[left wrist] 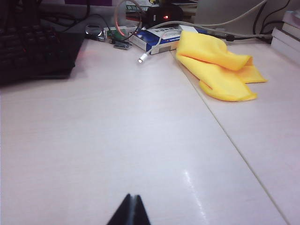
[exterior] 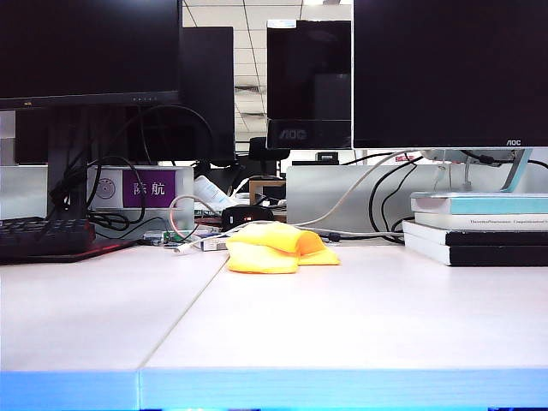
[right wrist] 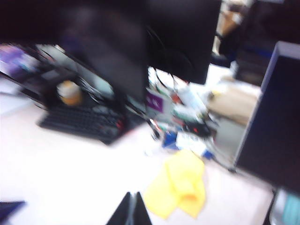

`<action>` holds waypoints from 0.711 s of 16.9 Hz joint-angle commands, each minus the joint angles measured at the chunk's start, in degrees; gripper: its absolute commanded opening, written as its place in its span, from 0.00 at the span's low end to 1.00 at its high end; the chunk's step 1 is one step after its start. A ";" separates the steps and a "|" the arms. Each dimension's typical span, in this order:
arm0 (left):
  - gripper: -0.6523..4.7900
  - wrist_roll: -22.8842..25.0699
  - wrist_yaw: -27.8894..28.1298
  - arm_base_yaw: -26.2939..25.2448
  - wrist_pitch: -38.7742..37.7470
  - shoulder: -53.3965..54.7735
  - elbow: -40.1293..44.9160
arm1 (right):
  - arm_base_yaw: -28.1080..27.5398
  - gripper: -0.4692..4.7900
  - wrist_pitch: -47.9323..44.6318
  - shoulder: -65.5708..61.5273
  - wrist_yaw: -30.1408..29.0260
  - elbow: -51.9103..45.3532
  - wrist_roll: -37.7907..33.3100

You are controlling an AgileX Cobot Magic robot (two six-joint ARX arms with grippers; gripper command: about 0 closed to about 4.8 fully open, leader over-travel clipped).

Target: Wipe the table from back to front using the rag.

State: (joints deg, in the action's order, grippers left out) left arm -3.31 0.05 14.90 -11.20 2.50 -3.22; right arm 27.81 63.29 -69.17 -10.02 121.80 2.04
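Note:
The yellow rag (exterior: 274,249) lies crumpled and folded on the pale table (exterior: 325,325), at the back near the middle, just right of the dark seam. Neither arm shows in the exterior view. In the left wrist view my left gripper (left wrist: 131,198) is shut and empty, low over bare table, well short of the rag (left wrist: 216,70). My right gripper (right wrist: 132,196) is shut too, with nothing in it, raised above the table. The rag (right wrist: 180,190) lies just beside its tips in that blurred view.
A black keyboard (exterior: 44,237) sits at the back left. Cables, a white plug (left wrist: 143,58) and a small blue-white box (left wrist: 157,38) crowd the table behind the rag. Stacked books (exterior: 479,227) stand at the back right. Monitors (exterior: 445,73) line the rear.

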 commanded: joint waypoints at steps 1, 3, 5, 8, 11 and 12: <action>0.11 -0.13 -0.13 0.04 0.57 -0.02 -0.13 | 0.00 0.09 -25.94 15.26 0.07 -28.59 -0.52; 0.11 -0.13 -0.15 0.02 0.57 -0.02 -0.13 | -0.22 0.09 -35.15 23.02 0.39 -43.95 -0.52; 0.11 -0.13 -0.13 0.02 0.57 -0.04 -0.13 | -2.43 0.09 -41.88 31.21 4.63 -61.29 -0.52; 0.11 -0.13 -0.24 0.02 0.57 -0.04 -0.13 | -8.31 0.09 -44.48 37.22 4.52 -74.79 -0.92; 0.11 -0.13 -0.24 0.02 0.57 -0.04 -0.13 | -16.06 0.09 -51.80 44.50 1.36 -87.67 -0.98; 0.11 -0.13 -0.26 0.02 0.52 -0.04 -0.13 | -18.05 0.09 -54.45 47.71 1.07 -91.97 -0.98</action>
State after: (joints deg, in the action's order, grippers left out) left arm -3.31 0.01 14.87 -11.33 2.50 -3.22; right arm 10.55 12.97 -23.16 -8.08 31.42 1.17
